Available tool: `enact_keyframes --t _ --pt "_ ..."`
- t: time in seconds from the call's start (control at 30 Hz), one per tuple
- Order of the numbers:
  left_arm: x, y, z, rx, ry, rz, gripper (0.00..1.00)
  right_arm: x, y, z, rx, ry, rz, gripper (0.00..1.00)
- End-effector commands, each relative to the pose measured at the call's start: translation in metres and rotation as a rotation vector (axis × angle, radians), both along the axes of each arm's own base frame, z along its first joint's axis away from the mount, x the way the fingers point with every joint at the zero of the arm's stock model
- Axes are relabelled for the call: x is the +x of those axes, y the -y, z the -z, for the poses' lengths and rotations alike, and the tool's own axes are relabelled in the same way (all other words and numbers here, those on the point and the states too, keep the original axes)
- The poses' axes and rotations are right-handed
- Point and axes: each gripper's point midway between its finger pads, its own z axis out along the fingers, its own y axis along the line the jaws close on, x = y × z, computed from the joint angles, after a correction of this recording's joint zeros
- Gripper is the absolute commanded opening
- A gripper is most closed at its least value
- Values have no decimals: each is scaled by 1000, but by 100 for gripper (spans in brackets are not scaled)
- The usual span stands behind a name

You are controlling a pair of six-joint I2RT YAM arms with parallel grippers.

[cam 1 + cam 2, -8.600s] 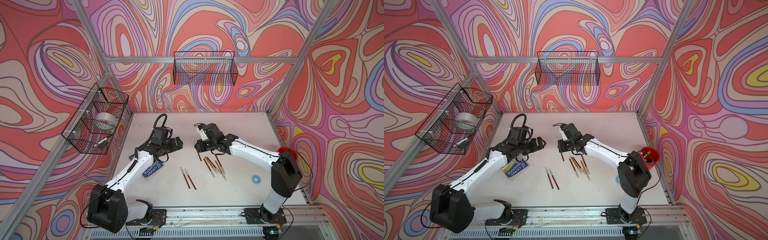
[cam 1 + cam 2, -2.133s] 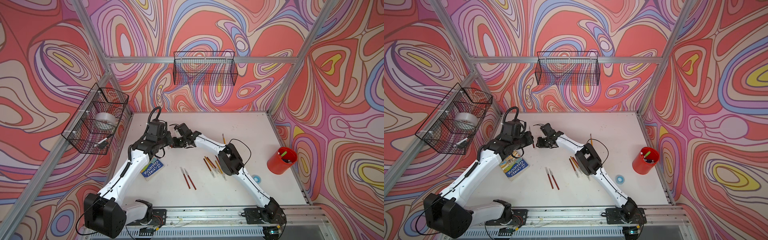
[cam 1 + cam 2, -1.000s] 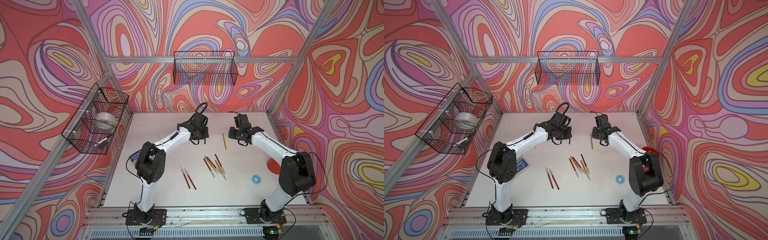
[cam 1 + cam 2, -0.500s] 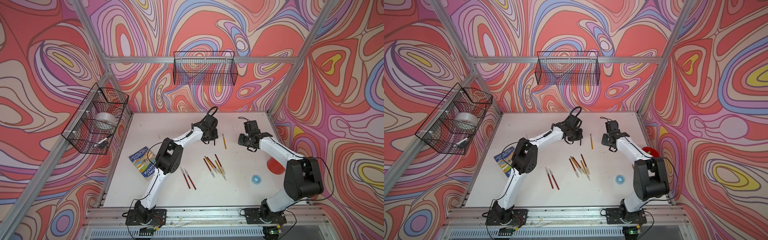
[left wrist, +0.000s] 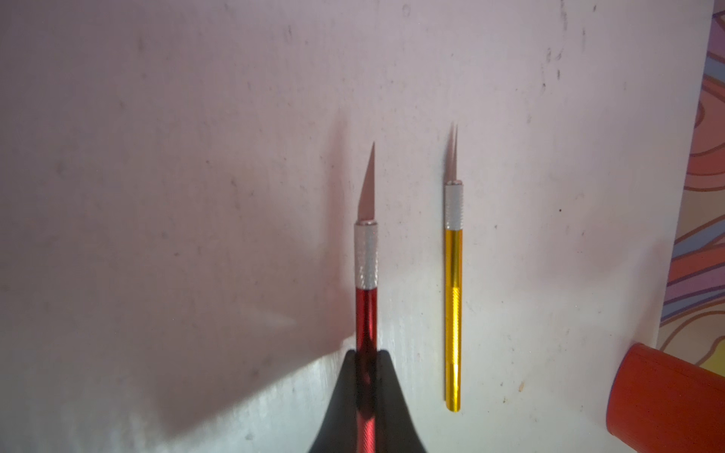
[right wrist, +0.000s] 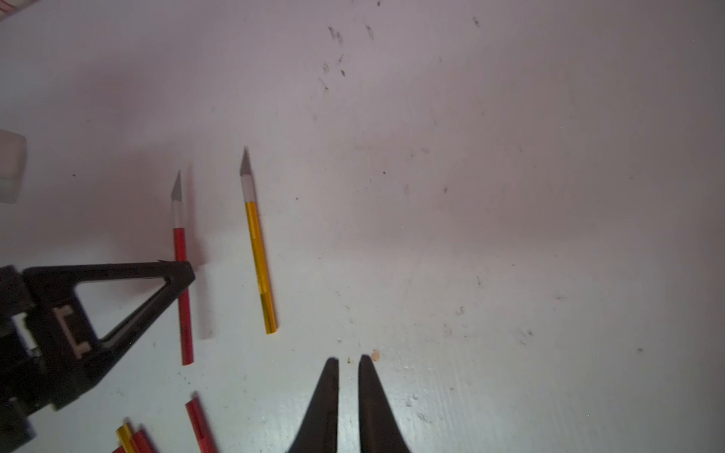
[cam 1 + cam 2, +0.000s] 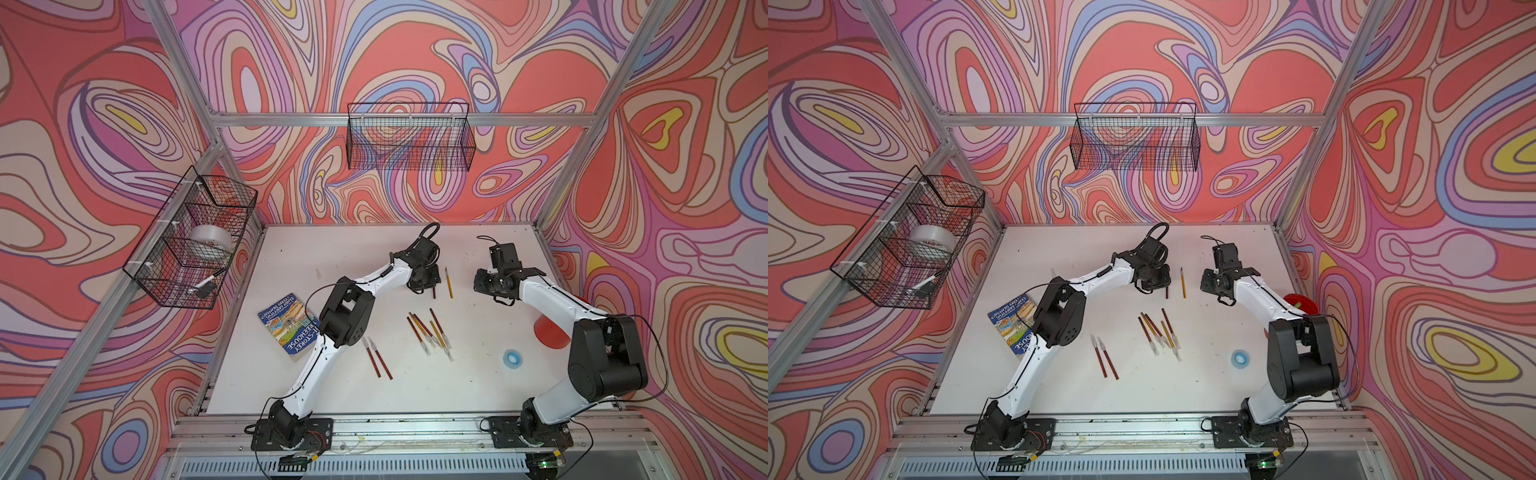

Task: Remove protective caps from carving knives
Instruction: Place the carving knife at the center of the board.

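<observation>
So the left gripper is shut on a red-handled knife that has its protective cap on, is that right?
Not quite. The left gripper is shut on the red-handled knife, but that knife is uncapped: the left wrist view shows its grey blade bare.
</observation>
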Motion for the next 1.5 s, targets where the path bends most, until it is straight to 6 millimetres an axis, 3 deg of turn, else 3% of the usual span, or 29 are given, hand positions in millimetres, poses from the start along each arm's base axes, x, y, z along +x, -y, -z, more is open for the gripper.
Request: enact_keyframes --t 0.0,0.17,0.3,0.53,0.6,1.0,1.37,1.47 --pt "-8 6 -13 -47 5 1 0 9 -37 -6 197 28 -106 15" --pt "-21 -1 -37 -82 29 24 0 24 -68 -22 365 49 -181 24" --pt "-31 -5 -55 -117 52 35 0 33 -81 -30 448 51 -205 31" --pt "-34 2 -63 -175 43 51 0 35 -103 -29 453 24 -248 34" --pt "-34 3 -65 -181 43 50 0 36 -109 -17 449 -9 -252 34" --pt "-39 1 -73 -200 51 59 0 47 -124 9 409 -79 -250 34" --pt "-43 0 -80 -211 51 67 0 51 -123 23 387 -103 -234 32" --pt "-45 -2 -80 -207 53 66 0 52 -126 23 398 -104 -238 21"
